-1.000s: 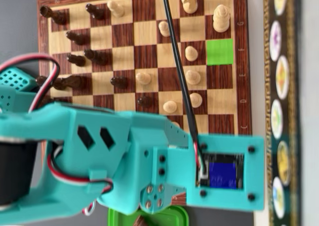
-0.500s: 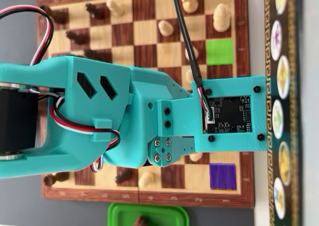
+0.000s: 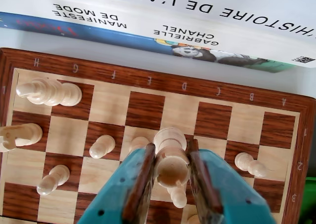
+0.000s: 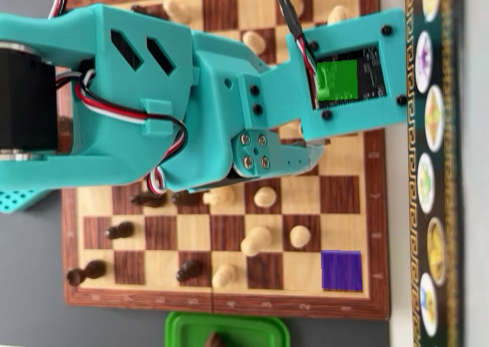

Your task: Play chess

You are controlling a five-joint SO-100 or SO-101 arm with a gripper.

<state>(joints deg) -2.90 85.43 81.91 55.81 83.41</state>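
On the wooden chessboard (image 3: 148, 78) stand several white pieces, among them a tall one (image 3: 49, 92) near the H corner and a pawn (image 3: 102, 146). My teal gripper (image 3: 170, 150) is shut on a white piece with a notched crown (image 3: 171, 168), held between both brown pads. A pawn (image 3: 177, 197) shows beneath it. In the overhead view the teal arm (image 4: 153, 95) covers the upper half of the board (image 4: 351, 194) and hides the jaws and the held piece. A green square (image 4: 338, 79) and a purple square (image 4: 341, 270) are marked at the right side.
Dark pieces (image 4: 118, 230) stand along the board's left side in the overhead view, white pawns (image 4: 256, 241) in the lower middle. A green container (image 4: 228, 332) lies below the board. Books (image 3: 197, 17) border the far edge in the wrist view.
The arm has swept from the bottom of the overhead view up across the board to its upper half, uncovering the lower rows and the purple square.
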